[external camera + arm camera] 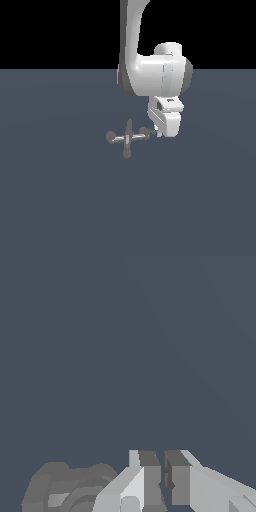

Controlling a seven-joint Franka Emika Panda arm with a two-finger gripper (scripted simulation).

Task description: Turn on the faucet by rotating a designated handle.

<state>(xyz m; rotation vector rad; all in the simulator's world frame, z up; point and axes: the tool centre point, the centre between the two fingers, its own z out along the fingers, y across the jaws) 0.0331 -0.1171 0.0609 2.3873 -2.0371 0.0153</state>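
The faucet (127,138) is a tiny grey-brown cross on the floor, a dark upright bar crossed by a lighter bar. Its end toward the exterior view's left is a plain round knob (110,136). The handle (146,132) is the darker end toward the exterior view's right. My white gripper (160,133) hangs right beside that end, its fingertips at the handle's level and touching or nearly touching it. In the wrist view the grey handle (70,488) lies beside the fingers (150,473), outside them. The gripper (163,478) is shut with nothing between its fingers.
The faucet stands on a flat blue-grey floor (60,200) that runs in every direction. The white arm (150,75) comes down from above, behind the faucet. No other object shows.
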